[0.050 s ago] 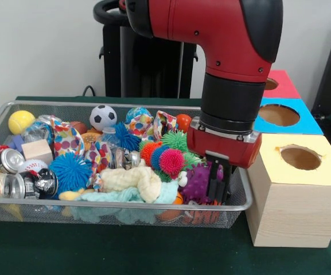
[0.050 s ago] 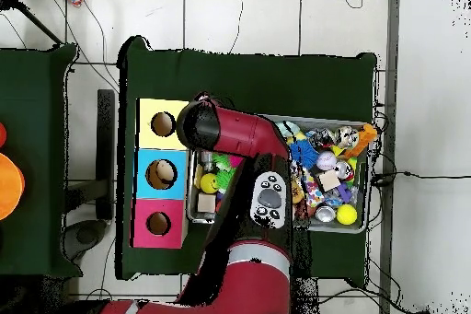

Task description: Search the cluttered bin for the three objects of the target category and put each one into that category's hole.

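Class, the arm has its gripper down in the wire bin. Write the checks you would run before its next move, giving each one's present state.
1. Gripper inside the wire bin, at the end nearest the boxes: ok.
2. Fingers closed on something: cannot tell.
3. Purple spiky toy right beside the gripper: ok.
4. Yellow box hole unobstructed: ok.
5. Blue box hole unobstructed: ok.
6. Target category known: cannot tell.

The wire bin (image 1: 119, 220) sits on the table (image 1: 125, 252). Three boxes with holes stand in a row at its 3 o'clock side: the nearest box (image 1: 294, 200), the middle box (image 1: 303, 123) behind it at 12 o'clock, and the farthest box (image 1: 283, 83) beyond. In the bin, the soccer ball (image 1: 103, 117) lies toward 12 o'clock, the cans (image 1: 10, 177) at 9 o'clock, and the cloth (image 1: 132, 180) toward 6 o'clock.
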